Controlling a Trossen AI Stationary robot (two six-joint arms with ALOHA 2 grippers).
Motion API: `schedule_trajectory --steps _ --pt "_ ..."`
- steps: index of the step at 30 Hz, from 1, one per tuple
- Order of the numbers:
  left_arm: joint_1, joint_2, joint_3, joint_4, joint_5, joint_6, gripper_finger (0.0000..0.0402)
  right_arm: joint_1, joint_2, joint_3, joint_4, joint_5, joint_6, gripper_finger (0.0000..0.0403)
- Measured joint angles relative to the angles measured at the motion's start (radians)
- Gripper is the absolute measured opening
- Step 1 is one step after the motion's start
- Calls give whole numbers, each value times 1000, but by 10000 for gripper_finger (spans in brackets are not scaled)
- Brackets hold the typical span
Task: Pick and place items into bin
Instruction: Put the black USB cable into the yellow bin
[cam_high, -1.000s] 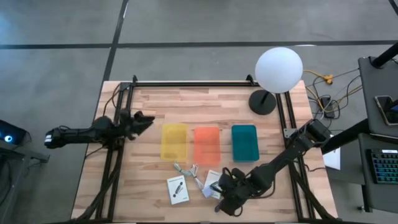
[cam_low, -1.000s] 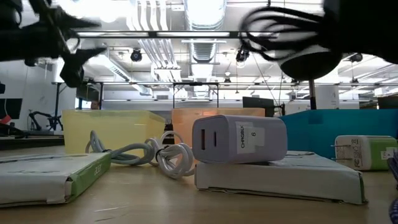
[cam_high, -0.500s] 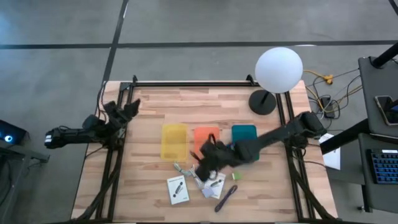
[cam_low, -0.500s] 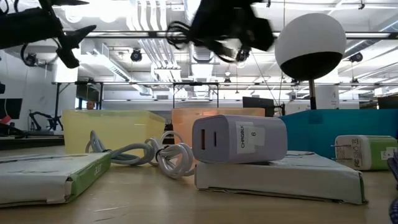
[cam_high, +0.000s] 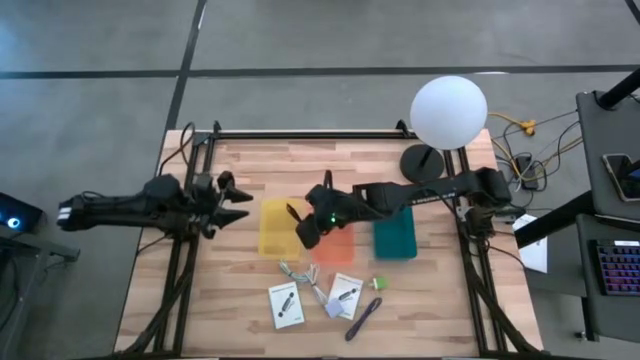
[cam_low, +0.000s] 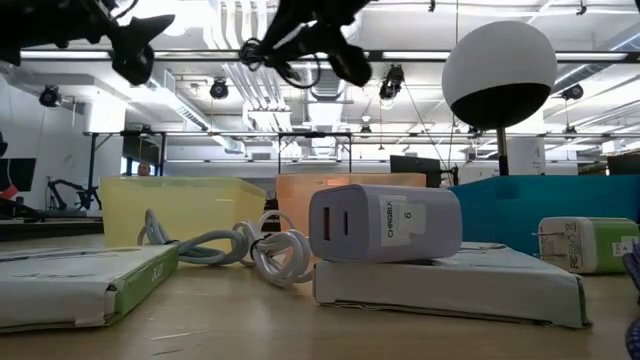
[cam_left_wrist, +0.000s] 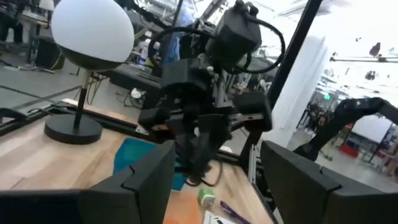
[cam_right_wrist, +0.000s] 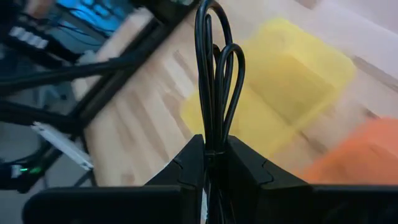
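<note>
Change: since the previous high view, our right arm has swung from above the cards up to the gap between the yellow and orange bins; our left arm has come in toward the yellow bin.
Right gripper (cam_high: 303, 228): centre of the high view, above the orange bin's (cam_high: 333, 237) left edge, clenched on a looped black cable (cam_right_wrist: 212, 74).
Black cable: held upright between our right gripper's fingers (cam_right_wrist: 249, 177), off the surface, with the yellow bin (cam_right_wrist: 292, 81) behind it in the right wrist view.
Left gripper (cam_high: 230, 204): left of centre in the high view, just left of the yellow bin, fingers spread apart and holding nothing.
Cards: two white cards (cam_high: 286, 305) lie flat at lower centre of the surface (cam_high: 230, 300), below the bins.
Charger: a white block (cam_low: 385, 224) rests on the right-hand card in the low view.
White cable (cam_low: 240, 245): coiled between the cards.
Green cube (cam_high: 378, 284): right of the cards.
Purple strap (cam_high: 362, 318): below the green cube.
Teal bin (cam_high: 393, 228): rightmost of the three.
</note>
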Motion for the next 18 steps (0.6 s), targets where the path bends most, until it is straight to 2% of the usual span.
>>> schedule_trajectory --steps 4,8,13,18 --pt "1 59 27 2 42 39 222 -3 1 3 90 -34 -23 38" --pt "-1 146 33 65 107 40 222 -5 4 3 104 -39 -43 38" --pt "1 295 40 223 113 40 222 -4 15 3 104 -42 -68 38" --pt "2 433 62 244 101 40 222 -2 15 1 97 -46 -85 38"
